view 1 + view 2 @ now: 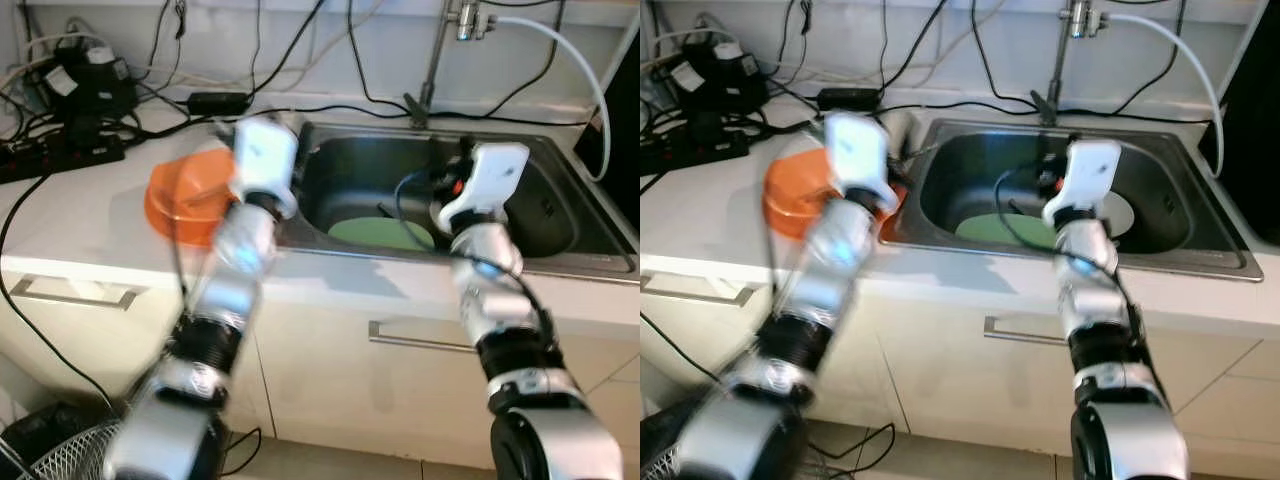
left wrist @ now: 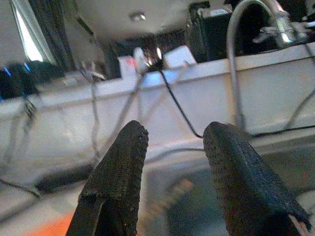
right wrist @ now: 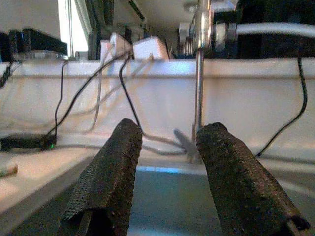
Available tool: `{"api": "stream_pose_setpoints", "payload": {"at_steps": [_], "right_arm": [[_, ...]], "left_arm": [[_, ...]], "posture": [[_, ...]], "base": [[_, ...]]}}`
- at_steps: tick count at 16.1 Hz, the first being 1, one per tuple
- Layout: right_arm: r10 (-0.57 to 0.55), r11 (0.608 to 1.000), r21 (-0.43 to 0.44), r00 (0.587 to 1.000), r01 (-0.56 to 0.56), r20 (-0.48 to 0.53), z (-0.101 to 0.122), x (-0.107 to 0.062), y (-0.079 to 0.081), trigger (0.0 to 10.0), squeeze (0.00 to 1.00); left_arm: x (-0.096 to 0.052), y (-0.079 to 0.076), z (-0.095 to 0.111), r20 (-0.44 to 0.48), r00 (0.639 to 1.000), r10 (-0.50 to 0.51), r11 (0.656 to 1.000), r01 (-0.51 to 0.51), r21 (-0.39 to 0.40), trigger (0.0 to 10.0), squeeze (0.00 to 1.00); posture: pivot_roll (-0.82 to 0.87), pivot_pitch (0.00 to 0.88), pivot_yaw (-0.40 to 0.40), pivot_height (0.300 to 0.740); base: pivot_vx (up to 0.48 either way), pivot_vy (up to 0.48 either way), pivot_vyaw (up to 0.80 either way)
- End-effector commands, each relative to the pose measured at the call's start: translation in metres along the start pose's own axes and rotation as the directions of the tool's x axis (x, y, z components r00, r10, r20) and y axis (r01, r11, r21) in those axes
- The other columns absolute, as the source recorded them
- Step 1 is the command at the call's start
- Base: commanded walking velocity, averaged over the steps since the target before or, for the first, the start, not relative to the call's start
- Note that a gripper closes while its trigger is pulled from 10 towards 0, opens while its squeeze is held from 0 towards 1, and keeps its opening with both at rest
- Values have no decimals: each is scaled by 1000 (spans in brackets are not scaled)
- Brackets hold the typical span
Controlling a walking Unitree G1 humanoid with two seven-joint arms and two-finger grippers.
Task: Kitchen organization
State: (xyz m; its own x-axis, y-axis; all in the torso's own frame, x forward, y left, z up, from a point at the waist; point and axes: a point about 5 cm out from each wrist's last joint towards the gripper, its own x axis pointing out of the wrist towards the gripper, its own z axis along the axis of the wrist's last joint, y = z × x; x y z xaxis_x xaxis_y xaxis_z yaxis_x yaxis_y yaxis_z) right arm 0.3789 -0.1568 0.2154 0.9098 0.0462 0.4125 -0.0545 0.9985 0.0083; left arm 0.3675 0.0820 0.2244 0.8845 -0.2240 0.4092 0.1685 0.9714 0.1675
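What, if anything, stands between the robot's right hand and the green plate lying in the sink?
Nothing visible does. The right hand, fingers apart and empty, hangs over the sink, and the green plate lies on the basin floor below it, partly hidden by the arm.

One steel sink (image 1: 560,262) set in one white worktop (image 1: 90,215). One orange bowl (image 1: 180,200) near the worktop's front edge. In the sink — one green plate (image 1: 380,233) and one white plate (image 1: 1125,213). One tap (image 1: 440,60). Two drawer handles (image 1: 72,295) below. Two grippers — two black fingers (image 2: 120,182) each.
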Motion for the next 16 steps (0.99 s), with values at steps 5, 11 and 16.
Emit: {"api": "stream_pose_setpoints", "payload": {"at_steps": [5,11,16], "right_arm": [[-10,999,42,1000,10,22,5,0,1,10000,0],[20,999,33,999,-21,33,6,-1,8,10000,0],[41,998,40,999,-42,25,5,-1,12,10000,0]], "left_arm": [[-2,1,10,14,999,36,999,-36,-10,10000,0],[-6,5,8,-18,997,69,998,-69,-7,10000,0],[-7,13,5,-40,995,92,996,-92,12,10000,0]], "posture": [[59,0,15,740],[60,0,10,740],[61,0,9,740]], "base": [[0,0,0],[0,-46,-154],[0,-122,0]]}}
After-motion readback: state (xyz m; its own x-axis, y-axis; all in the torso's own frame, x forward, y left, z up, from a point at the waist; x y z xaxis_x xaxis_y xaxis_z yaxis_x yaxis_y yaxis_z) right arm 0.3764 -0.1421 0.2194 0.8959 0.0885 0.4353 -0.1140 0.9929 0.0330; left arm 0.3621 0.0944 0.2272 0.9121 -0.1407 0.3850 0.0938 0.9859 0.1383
